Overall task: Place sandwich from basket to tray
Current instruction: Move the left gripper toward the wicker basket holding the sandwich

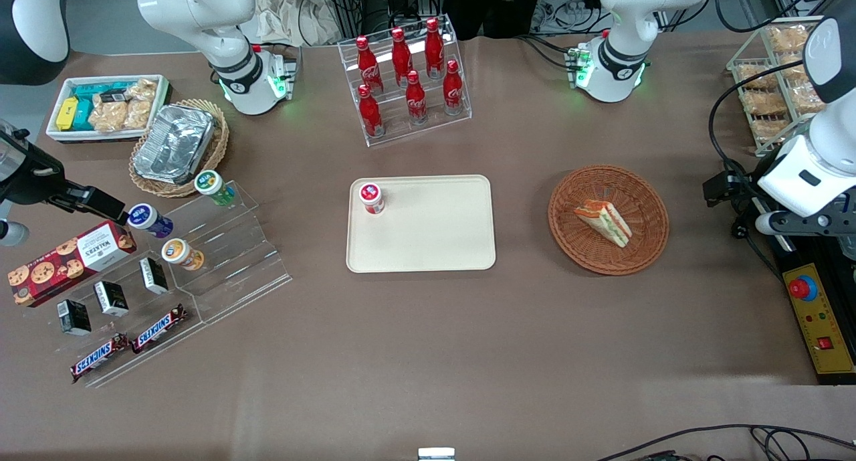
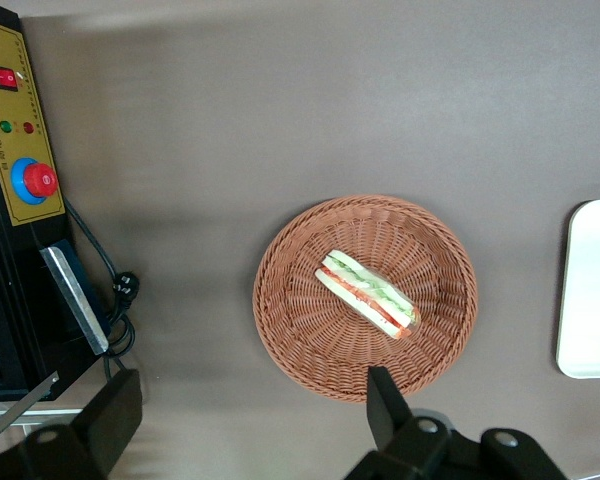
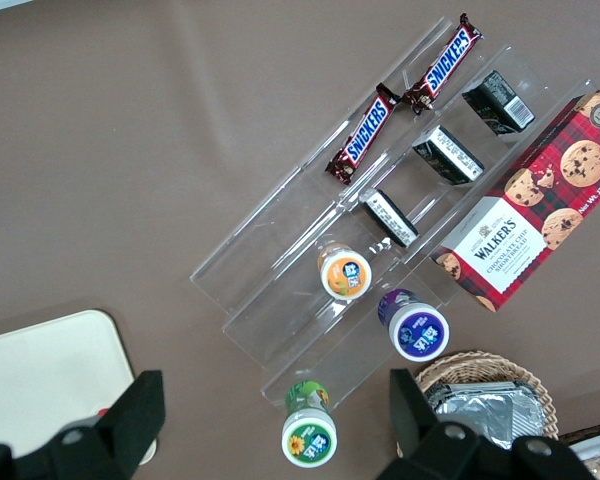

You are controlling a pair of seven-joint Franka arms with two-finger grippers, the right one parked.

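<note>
One tray [image 1: 421, 223] at mid-bench carries one red-capped jar [image 1: 371, 197] in a corner. Toward the working arm's end lies one round basket [image 1: 608, 219] holding one sandwich [image 1: 603, 222], which rests on its side near the basket's centre. The tool [image 2: 245, 420] hangs above the bench just beside the basket's rim, fingers [image 2: 384, 404] spread apart, gripping nothing.

Open table between basket [image 1: 647, 247] and tray [image 1: 428, 247]

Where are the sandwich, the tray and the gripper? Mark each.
sandwich [image 1: 604, 221], front view, its striped cut face.
tray [image 1: 428, 237], front view, its bare floor.
gripper [image 2: 250, 425], left wrist view, open, above the table beside the basket [image 2: 300, 330].
</note>
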